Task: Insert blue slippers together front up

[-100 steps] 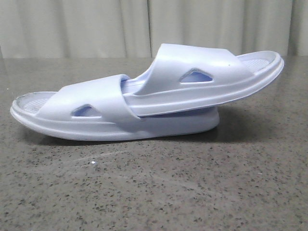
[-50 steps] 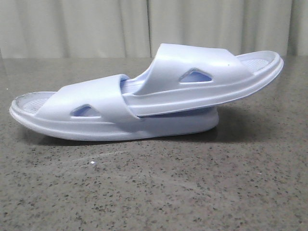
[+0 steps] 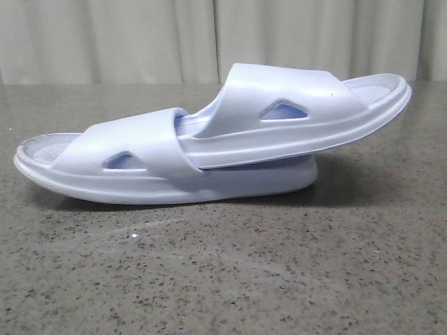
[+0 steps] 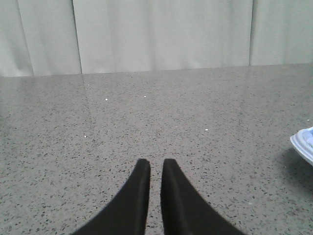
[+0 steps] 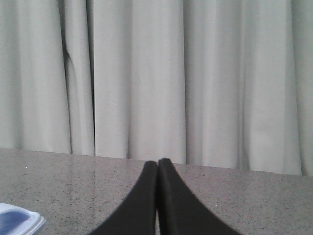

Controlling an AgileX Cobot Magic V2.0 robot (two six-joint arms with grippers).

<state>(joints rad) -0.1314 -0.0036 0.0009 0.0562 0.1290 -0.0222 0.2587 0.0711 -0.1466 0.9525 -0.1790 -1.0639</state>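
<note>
While I'm checking the front view, the blue slippers (image 3: 209,143) are sitting mid-frame on the speckled grey table (image 3: 223,272), nested together. Lower slipper (image 3: 126,167) is lying flat on its sole, one end at frame left. Upper slipper (image 3: 307,112) is tilting up twd the right; its left end is tucked under the lower one's strap, its right end is hanging clear above the table past the lower sole. Both are showing triangular side cutouts and ribbed footbeds facing up. Pale curtain (image 3: 223,42) is running across the top of frame. No arm is touching the pair in this view.

L wrist view: I'm seeing the left gripper (image 4: 155,166) at bottom centre, fingers nearly together w/ a thin gap between tips, gripping nothing, hovering over bare table. A slipper edge (image 4: 304,144) is poking in at the right edge, well apart from the fingers.

R wrist view: right gripper (image 5: 157,165) at bottom centre, fingers pressed together, nothing between them. Curtain is filling the upper frame; a slipper corner (image 5: 17,220) is showing at lower left, apart from the fingers.
</note>
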